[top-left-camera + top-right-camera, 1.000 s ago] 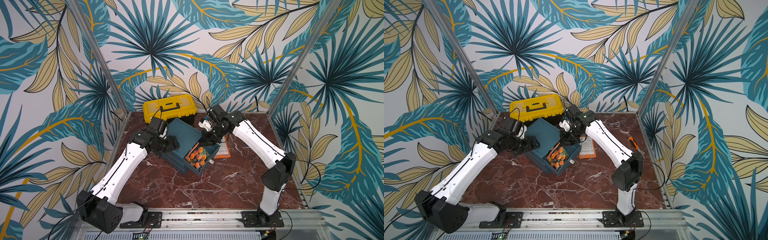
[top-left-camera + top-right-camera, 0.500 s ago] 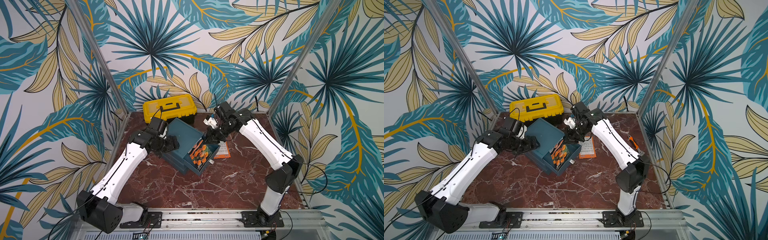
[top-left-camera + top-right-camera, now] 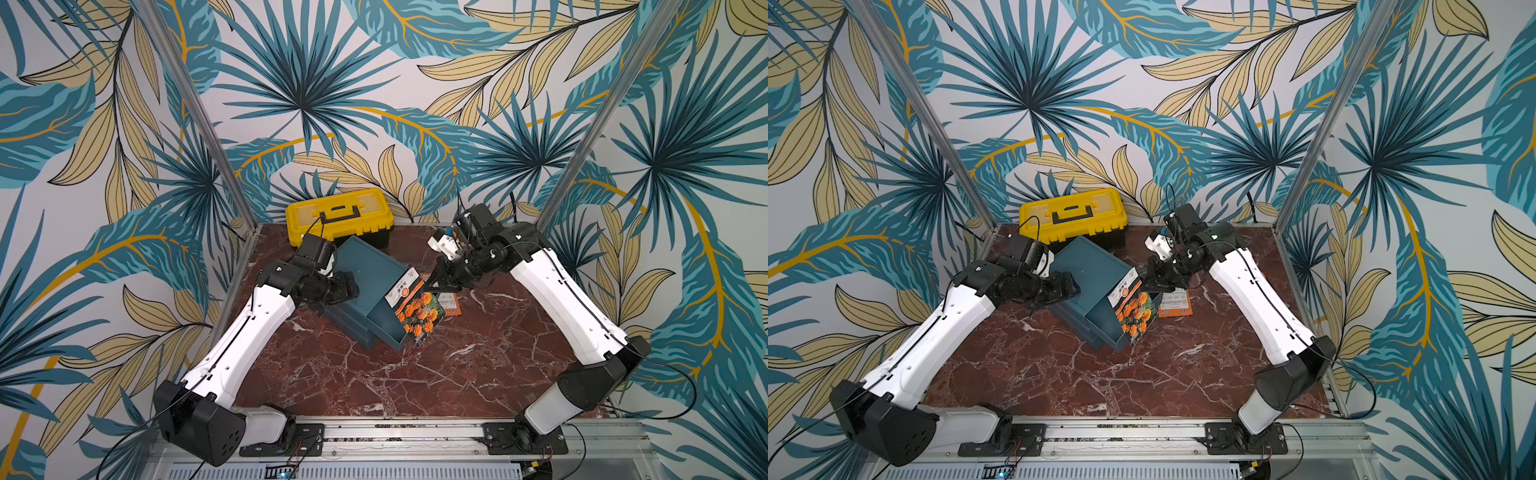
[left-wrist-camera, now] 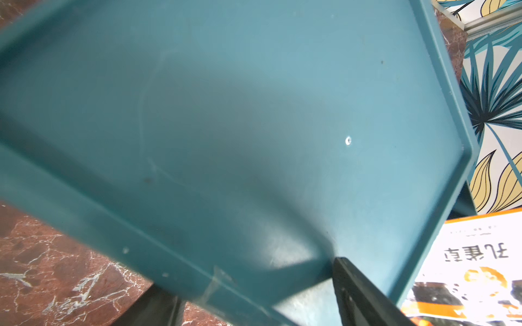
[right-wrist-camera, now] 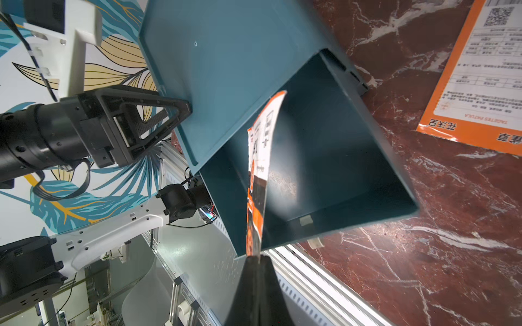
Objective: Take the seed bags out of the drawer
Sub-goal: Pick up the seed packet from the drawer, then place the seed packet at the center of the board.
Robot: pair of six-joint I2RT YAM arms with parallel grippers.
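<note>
Up comes the orange bag [image 3: 415,309], pinched at its corner by the right gripper [image 3: 429,284], centre frame, clearing the drawer [image 3: 386,328]; left gripper [image 3: 347,286], jaws spread, steadies the cabinet [image 3: 365,262].

Wallpaper [image 3: 299,83] of big teal palm fronds and tan leaves on pale grey fills the upper frame and both sides, with two slanted metal posts [image 3: 198,112] at its corners, above an evenly lit red-brown, white-veined marble floor [image 3: 374,382] at lower centre and a metal rail [image 3: 415,432] along the bottom edge.
</note>
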